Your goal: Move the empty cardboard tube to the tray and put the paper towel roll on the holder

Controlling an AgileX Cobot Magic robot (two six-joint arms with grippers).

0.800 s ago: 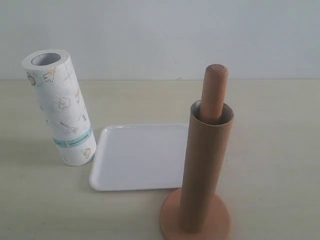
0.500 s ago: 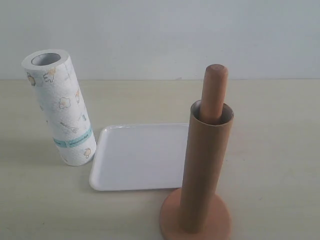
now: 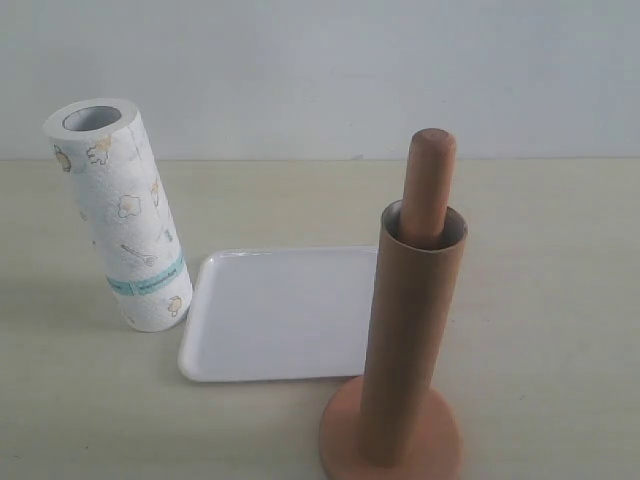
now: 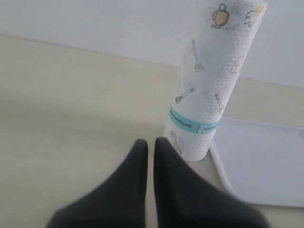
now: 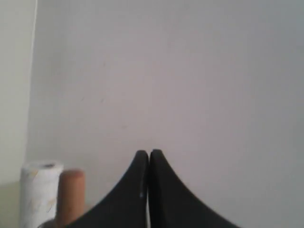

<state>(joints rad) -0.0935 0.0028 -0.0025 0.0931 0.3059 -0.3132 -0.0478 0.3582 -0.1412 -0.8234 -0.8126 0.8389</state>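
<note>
Sleeving the holder (image 3: pixel 430 170), the empty cardboard tube (image 3: pixel 410 340) stands just right of the tray (image 3: pixel 280 310); the paper towel roll (image 3: pixel 125 220) stands upright at the tray's left. I see the left claw (image 4: pixel 150 145) and the right claw (image 5: pixel 148 154) clenched, empty.

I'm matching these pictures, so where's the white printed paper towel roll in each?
Exterior view: white printed paper towel roll standing left of the flat white tray.
Left wrist view: roll just beyond the left hand, beside the tray.
Right wrist view: only its top, beside the orange-brown wooden holder post.
Shared landmark: tray in the first two, post in exterior and right wrist.
</note>
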